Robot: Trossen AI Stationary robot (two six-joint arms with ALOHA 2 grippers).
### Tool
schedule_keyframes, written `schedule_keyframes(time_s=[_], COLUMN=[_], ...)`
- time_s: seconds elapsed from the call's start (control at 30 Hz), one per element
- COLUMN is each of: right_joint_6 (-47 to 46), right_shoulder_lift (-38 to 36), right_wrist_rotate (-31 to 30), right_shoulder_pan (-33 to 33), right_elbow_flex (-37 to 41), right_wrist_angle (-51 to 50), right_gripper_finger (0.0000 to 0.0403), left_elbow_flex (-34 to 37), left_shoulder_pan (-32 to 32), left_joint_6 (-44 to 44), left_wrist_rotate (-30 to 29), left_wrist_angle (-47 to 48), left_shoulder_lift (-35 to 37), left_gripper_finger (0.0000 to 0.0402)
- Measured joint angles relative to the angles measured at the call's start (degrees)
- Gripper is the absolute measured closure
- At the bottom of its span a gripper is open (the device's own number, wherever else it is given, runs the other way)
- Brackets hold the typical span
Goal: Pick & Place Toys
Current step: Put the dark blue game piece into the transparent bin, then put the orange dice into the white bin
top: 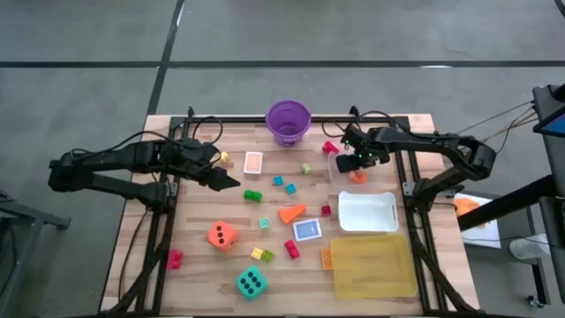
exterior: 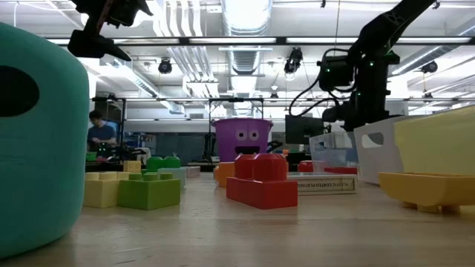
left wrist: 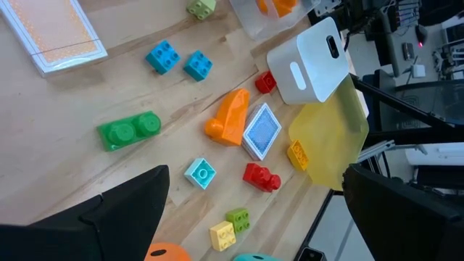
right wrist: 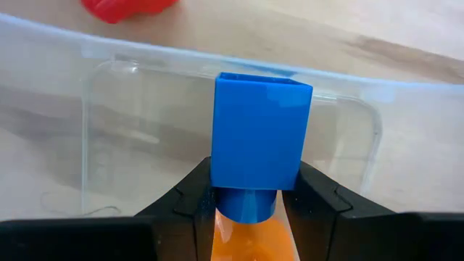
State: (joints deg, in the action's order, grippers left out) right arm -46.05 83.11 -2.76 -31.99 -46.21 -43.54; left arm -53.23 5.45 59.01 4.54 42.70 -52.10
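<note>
Many toys lie scattered on the wooden table: an orange die (top: 222,235), a teal die (top: 251,282), an orange wedge (top: 291,212), a green block (top: 253,195), small blocks and two cards (top: 253,162) (top: 307,230). My right gripper (top: 353,160) points down over a clear tub (top: 335,168) at the far right, shut on a blue block (right wrist: 261,134). An orange piece (right wrist: 246,239) lies in the tub under it. My left gripper (top: 231,181) hangs open above the table's left middle, holding nothing. My right gripper pinches the blue block by two opposite side walls (right wrist: 217,177), near its studded end, between its two fingers (right wrist: 319,196). The fingers come from above, pointing down. The block is lifted clear, hanging over the clear tub's inside.
A purple bucket (top: 289,121) stands at the far edge's middle. A white tub (top: 367,212) and a yellow tray (top: 372,265) sit at the right, nearer the front. A red toy (top: 330,147) lies just beyond the clear tub. Black frame rails (top: 163,230) run along both table sides.
</note>
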Motion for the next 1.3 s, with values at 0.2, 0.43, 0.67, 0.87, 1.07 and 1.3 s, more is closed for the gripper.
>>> schedule_keyframes(time_s=[0.2, 0.43, 0.67, 0.87, 1.07, 1.3], right_joint_6=[2.3, 3.15, 4.29, 5.56, 5.53, 4.61], right_shoulder_lift=[2.16, 4.68, 4.7, 4.62, 4.22, 3.13], right_wrist_rotate=[0.23, 1.13, 1.18, 1.52, 2.82, 2.79], right_shoulder_pan=[-0.28, -0.28, -0.28, -0.28, -0.31, -0.28], right_elbow_flex=[0.36, 0.62, 0.62, 0.67, 0.62, 0.62], right_wrist_angle=[0.01, 0.21, 0.29, 0.28, 0.03, -1.06], right_gripper_finger=[0.028, 0.028, 0.028, 0.0269, 0.0158, 0.0092], left_elbow_flex=[0.0, 0.0, 0.0, 0.0, 0.0, 0.0], left_shoulder_pan=[0.0, 0.0, 0.0, 0.0, 0.0, 0.0], left_joint_6=[0.81, 1.04, 1.02, 1.02, 1.02, 1.01], left_wrist_rotate=[0.0, 0.0, -0.02, 0.0, 0.0, 0.0], left_wrist_angle=[0.0, 0.0, 0.0, 0.0, 0.0, 0.0], left_shoulder_lift=[0.0, 0.0, 0.0, 0.0, 0.0, 0.0], left_gripper_finger=[0.0002, 0.0002, 0.0002, 0.0002, 0.0002, 0.0002])
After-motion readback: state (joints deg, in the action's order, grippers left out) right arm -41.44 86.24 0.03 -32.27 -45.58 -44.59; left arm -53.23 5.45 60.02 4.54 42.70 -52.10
